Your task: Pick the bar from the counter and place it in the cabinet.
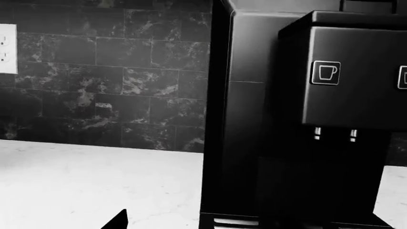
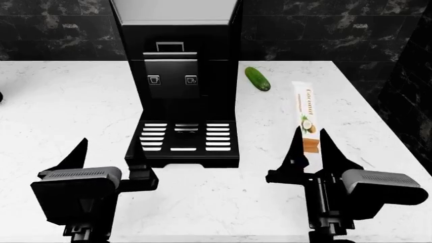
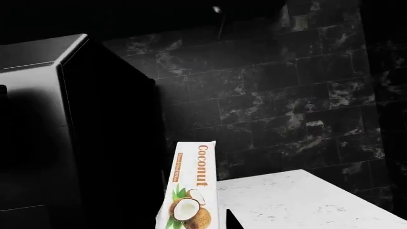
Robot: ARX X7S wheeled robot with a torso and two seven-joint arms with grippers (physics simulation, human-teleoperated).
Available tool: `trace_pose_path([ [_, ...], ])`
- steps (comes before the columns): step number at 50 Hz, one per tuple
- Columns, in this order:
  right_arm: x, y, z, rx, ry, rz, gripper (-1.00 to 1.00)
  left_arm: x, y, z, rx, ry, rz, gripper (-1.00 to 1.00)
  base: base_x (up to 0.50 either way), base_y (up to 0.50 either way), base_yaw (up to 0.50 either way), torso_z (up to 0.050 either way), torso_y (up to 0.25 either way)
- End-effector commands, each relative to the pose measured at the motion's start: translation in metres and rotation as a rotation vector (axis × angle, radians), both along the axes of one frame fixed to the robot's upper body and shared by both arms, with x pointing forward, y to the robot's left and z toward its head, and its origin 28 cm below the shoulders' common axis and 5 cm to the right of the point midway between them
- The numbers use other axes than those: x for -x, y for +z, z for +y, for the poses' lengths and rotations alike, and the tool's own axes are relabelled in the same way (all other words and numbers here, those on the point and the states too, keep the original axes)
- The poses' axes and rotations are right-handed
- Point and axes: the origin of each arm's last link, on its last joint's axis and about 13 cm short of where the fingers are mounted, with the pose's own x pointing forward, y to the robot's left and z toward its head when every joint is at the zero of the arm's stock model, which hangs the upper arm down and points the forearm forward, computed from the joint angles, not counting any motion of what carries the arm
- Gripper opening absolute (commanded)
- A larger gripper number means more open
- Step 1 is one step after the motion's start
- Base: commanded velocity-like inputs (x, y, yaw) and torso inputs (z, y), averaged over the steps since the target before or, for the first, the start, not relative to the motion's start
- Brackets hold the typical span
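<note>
The bar [image 2: 305,116] lies flat on the counter [image 2: 60,96], straight ahead of the right gripper [image 2: 310,147]; its orange-brown near end sits between the two raised fingertips as the head view frames it, though whether the tips are down at its level or above it cannot be told; its long axis runs away from the jaws toward the back wall, in line with the gripper's reach, so the fingers stand either side of its narrow width. The right wrist view agrees: the bar [image 3: 190,195], printed "Coconut", stretches forward from just below the camera. The right jaws stand apart, wider than the bar, and hold nothing. The left gripper [image 2: 81,152] is well apart from the bar, beyond the coffee machine [image 2: 179,91]; both its fingers show, standing apart, with nothing between them. The right arm is plainly the nearer; my judgement is that it must lower and close. A cucumber [image 2: 257,79] lies farther back, left of the bar's far end.
</note>
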Motion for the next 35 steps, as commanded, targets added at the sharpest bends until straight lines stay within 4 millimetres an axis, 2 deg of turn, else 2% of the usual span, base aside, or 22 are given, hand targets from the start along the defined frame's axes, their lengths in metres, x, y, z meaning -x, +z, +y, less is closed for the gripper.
trace_pose_path([
  [1, 0.008, 0.022, -0.002, 0.024, -0.028, -0.115, -1.0, 0.001, 0.007, 0.001, -0.014, 0.01, -0.037, 1.0, 0.0, 0.0, 0.0, 0.0, 0.0],
  [5, 0.016, 0.043, -0.002, 0.048, -0.023, -0.194, -1.0, 0.001, 0.007, 0.001, -0.017, 0.009, -0.036, 1.0, 0.0, 0.0, 0.0, 0.0, 0.0],
  [12, 0.032, 0.099, -0.002, 0.068, 0.013, -0.347, -1.0, 0.0, 0.006, 0.001, -0.018, 0.005, -0.032, 1.0, 0.0, 0.0, 0.0, 0.0, 0.0],
  [27, 0.048, 0.186, -0.007, 0.181, 0.054, -0.582, -1.0, 0.003, 0.005, 0.001, -0.018, 0.002, -0.033, 1.0, 0.0, 0.0, 0.0, 0.0, 0.0],
  [35, 0.053, 0.216, -0.007, 0.177, 0.102, -0.621, -1.0, 0.003, 0.003, 0.002, -0.02, 0.005, -0.025, 1.0, 0.0, 0.0, 0.0, 0.0, 0.0],
])
